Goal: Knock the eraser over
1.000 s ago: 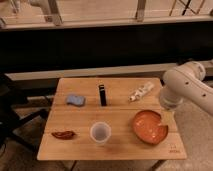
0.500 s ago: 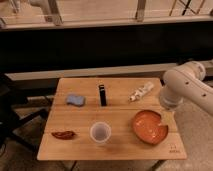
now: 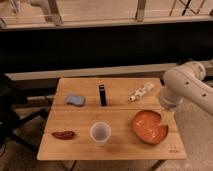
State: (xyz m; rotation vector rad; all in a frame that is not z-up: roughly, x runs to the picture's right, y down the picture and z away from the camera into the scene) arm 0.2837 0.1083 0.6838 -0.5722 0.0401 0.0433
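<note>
Nothing done yet: eraser upright near the middle of the table, beyond the cup. Probably the pincer, that pale shape right of it and apart; released or clenched, cannot tell. Left to do: the whole reach and push.

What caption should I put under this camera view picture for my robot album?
The gripper sits right of the upright black eraser on the wooden table, not touching it.

Gripper, right of the eraser: base hidden behind the arm, itself cut off by the right edge.
</note>
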